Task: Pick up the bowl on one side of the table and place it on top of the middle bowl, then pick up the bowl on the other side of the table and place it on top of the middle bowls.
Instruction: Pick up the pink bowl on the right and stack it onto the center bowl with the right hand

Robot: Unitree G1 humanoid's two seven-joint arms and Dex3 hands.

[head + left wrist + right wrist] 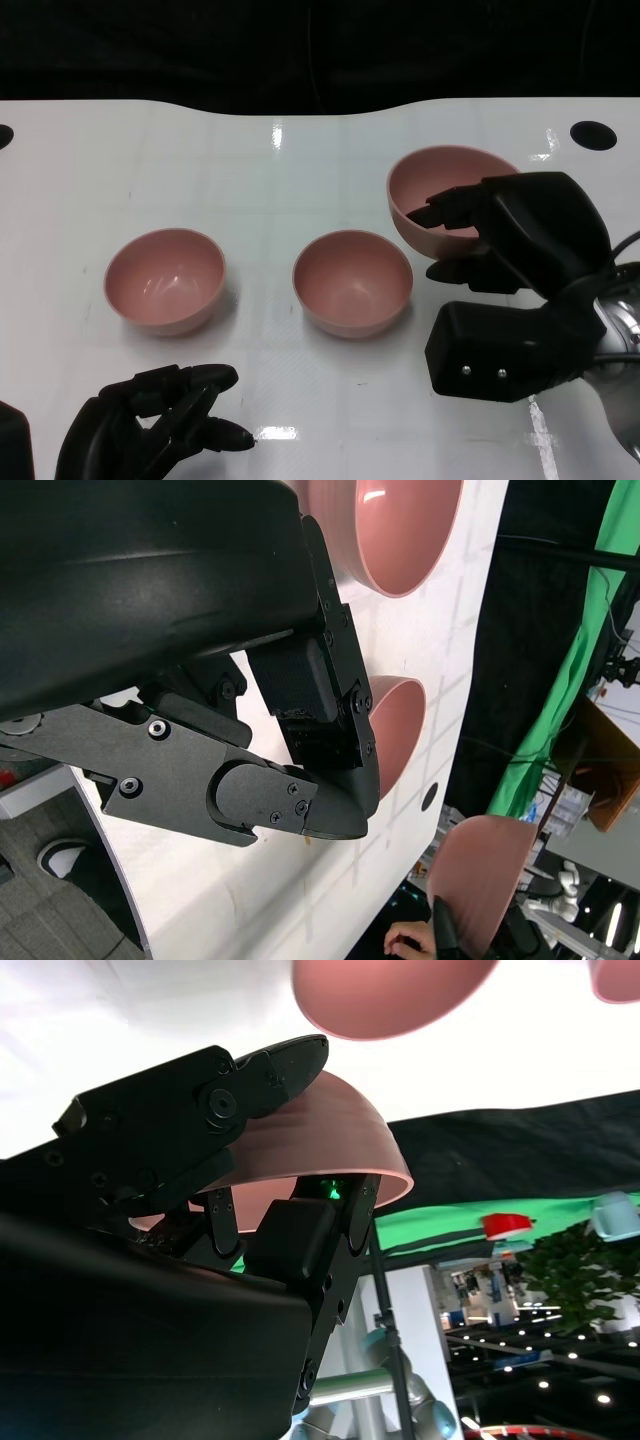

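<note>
Bowls number three, all pink, round and smooth with a slight gloss, no marks or writing legible on any. The left bowl point(165, 280) and the middle bowl point(352, 282) sit upright on the white table point(250, 180), well apart from each other. The right bowl point(445, 200) is tilted, its opening facing the camera in the head view, and is gripped by the right hand point(500, 235): upper fingers point(450, 208) reach over the rim into the bowl while another finger presses the outer wall below. The right wrist view confirms this hold, with black fingers on both sides of the bowl's thin wall. The left wrist view shows this bowl clear of the table surface.

Hands number two, both black, hard-shelled, with visible screw heads on the segments. The left hand point(150, 425) hovers near the table's front edge, just ahead of the left bowl but not touching it; its fingers are curled inward and grip nothing.

Table surface is glossy white, reflecting overhead lights, with a faint grid pattern. Two dark round holes are visible near the far corners, one hole point(592, 135) fully in view at the right. A black backdrop lies beyond the table's far edge. In the left wrist view a person's hand point(408, 940) shows beside the table, and green cloth point(560, 680) hangs in the background.
</note>
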